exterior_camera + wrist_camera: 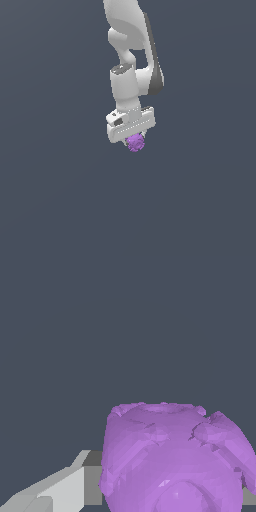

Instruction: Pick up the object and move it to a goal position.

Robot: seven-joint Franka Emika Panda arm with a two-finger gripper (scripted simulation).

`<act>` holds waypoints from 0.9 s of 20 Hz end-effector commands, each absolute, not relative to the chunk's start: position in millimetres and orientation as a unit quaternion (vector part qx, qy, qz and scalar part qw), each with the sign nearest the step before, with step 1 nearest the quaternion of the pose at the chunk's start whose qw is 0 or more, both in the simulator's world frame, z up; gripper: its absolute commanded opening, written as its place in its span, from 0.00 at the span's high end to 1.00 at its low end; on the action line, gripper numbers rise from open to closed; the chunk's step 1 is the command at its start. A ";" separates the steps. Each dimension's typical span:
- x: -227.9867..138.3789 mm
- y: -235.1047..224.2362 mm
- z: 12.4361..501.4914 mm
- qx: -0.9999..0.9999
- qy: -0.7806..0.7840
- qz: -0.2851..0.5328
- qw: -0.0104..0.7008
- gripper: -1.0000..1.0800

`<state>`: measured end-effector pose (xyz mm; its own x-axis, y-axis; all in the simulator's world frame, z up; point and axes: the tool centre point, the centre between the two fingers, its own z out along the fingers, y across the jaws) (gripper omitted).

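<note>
The purple knobbly ball (175, 461) is seen filling the near wrist view, pressed against a grey finger (65, 488). In the exterior view it (135, 142) is clasped under the white gripper (134, 139), beneath the downward-pointing arm (131, 60).

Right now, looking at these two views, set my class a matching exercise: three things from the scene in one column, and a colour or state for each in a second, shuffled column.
Column 1:
1. knobbly ball
2. gripper
3. arm's elbow panel

Column 2:
A. white, pointing downward
B. dark grey
C. purple, sitting at the fingers

Pairs: 1-C, 2-A, 3-B. In the wrist view the ball fills the foreground beside one pale finger.
</note>
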<state>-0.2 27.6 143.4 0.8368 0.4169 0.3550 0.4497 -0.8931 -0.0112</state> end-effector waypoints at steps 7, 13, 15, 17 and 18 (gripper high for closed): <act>24.1 14.1 182.8 -0.937 -0.255 -0.231 0.063 1.00; 38.9 4.5 211.1 -0.920 -0.274 -0.270 0.075 1.00; 43.5 1.2 221.0 -0.914 -0.280 -0.283 0.079 1.00; 48.0 -2.2 231.1 -0.908 -0.286 -0.296 0.083 1.00; 50.2 -3.9 236.3 -0.904 -0.289 -0.303 0.085 1.00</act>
